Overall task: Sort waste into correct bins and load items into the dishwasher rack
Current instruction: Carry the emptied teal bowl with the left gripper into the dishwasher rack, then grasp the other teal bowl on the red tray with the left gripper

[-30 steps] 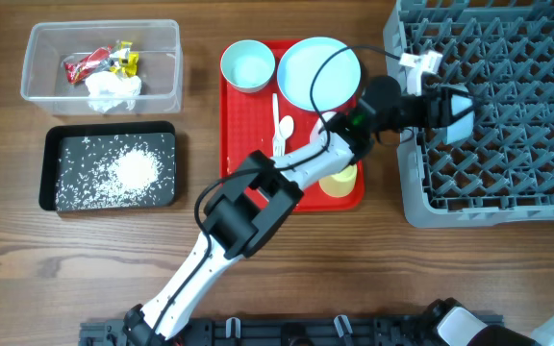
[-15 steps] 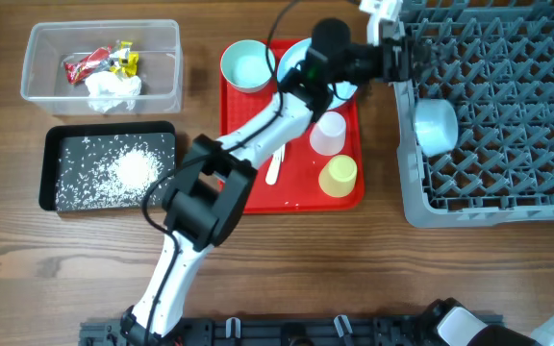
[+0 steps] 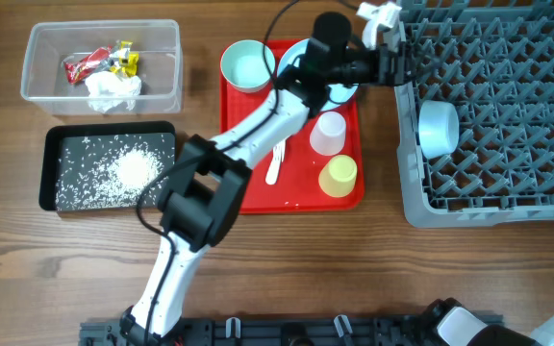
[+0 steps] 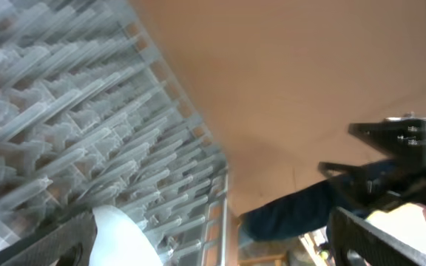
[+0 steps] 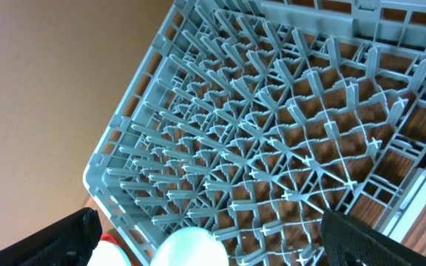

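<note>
Wood counter [image 3: 27,259] looks mostly the same as a second ago, but a few things have changed. One pale bowl [image 3: 439,127] was being carried over the dishwasher rack [image 3: 508,163] back then. Now it's been left among the pegs by the rack's left edge, and it isn't being touched by anything. Left arm [image 3: 253,139] has been pulled back across the red tray [image 3: 301,192], so the left jaws are now moving near the rack's top-left corner, spread wide with nothing held. Pale cup [image 3: 328,133], hidden under the arm before, can be seen again next to the yellow cup [image 3: 338,175]. Second bowl [image 3: 248,65] and blue plate [image 3: 289,60] haven't been moved. Right jaws are seen wide open too, pointed at the rack in the wrist view.
</note>
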Controlling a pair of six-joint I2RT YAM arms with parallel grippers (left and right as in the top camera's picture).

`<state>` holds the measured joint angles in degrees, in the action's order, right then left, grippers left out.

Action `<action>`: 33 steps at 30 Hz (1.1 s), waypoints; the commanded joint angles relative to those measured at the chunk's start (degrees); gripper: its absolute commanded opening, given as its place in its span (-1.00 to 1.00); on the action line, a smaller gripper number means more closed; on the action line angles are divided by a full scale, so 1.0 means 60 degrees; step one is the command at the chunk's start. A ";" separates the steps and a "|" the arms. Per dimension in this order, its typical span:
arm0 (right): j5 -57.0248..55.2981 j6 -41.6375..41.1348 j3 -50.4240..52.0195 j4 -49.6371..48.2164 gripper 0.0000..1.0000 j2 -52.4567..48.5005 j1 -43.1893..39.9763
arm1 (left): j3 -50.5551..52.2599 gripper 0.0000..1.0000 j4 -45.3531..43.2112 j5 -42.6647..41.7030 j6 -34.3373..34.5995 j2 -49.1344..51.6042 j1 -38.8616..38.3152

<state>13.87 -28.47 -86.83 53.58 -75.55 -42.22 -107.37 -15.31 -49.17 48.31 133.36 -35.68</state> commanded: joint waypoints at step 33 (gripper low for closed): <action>0.1045 0.1996 -0.0135 0.0466 1.00 -0.0251 0.0874 | -0.0036 0.89 0.9296 0.9031 -0.8837 -0.1228 0.1927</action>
<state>20.53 -17.65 -86.83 56.36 -76.47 -37.17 -107.81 44.99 2.04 -3.05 123.09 -25.54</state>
